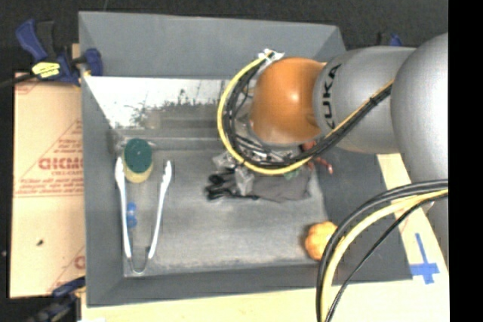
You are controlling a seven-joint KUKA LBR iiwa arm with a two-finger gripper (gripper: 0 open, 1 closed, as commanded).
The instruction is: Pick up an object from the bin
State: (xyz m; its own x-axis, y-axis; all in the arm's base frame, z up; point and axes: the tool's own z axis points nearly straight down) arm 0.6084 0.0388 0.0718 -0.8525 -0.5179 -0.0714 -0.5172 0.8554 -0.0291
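Observation:
My gripper (224, 185) sits low over the middle of the bin floor, its dark tip pointing left under the arm's wrist. A flat grey thing (285, 190) lies directly to its right, partly hidden by the wrist. To the left lie white plastic tongs (141, 219), their joint toward the bin's front. A small yellow bottle with a dark green cap (138, 159) rests at the tongs' upper end. Bare bin floor separates the gripper's tip from the tongs. I see nothing held at the tip.
A round orange-yellow thing (320, 239) lies in the bin's front right corner. The arm and its orange cover hang over the right half of the bin and hide what lies beneath.

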